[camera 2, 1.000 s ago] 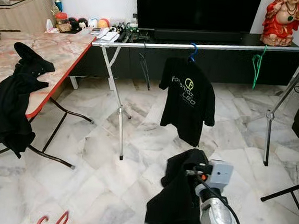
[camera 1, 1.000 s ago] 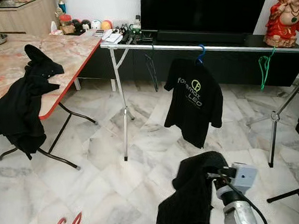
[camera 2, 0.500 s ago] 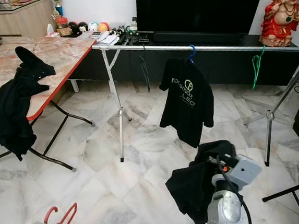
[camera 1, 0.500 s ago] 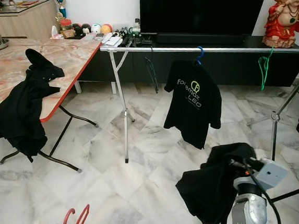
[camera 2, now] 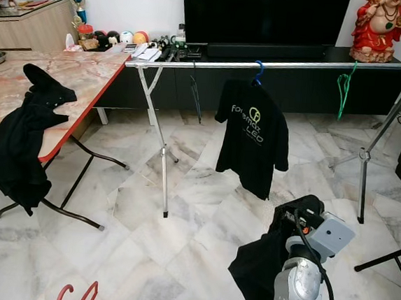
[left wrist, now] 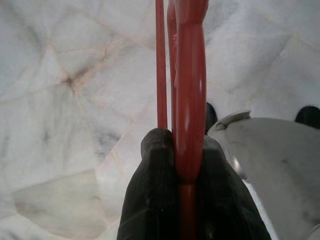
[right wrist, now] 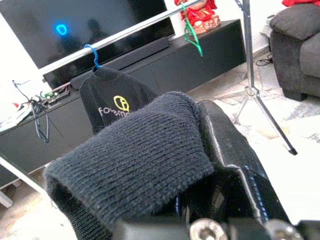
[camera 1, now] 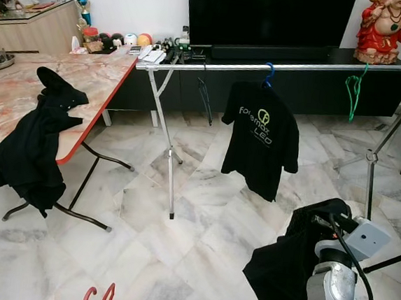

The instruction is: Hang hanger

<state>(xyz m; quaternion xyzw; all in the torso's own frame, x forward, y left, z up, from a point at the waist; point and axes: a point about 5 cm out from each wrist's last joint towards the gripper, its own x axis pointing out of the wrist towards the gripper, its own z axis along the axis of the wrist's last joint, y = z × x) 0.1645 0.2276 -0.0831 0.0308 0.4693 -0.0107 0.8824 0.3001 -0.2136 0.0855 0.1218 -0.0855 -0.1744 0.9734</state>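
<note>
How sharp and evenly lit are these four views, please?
Eye views: sharp and evenly lit, with soft glare on the floor. Left wrist view: the red hanger and the left gripper are soft, the tiles behind clearer. Right wrist view: the garment is slightly soft, and the TV reflects a blue ring.

Bright, even room light leaves the head views sharp with soft shadows on the glossy marble floor [camera 1: 142, 257], while both wrist views blur up close.
</note>
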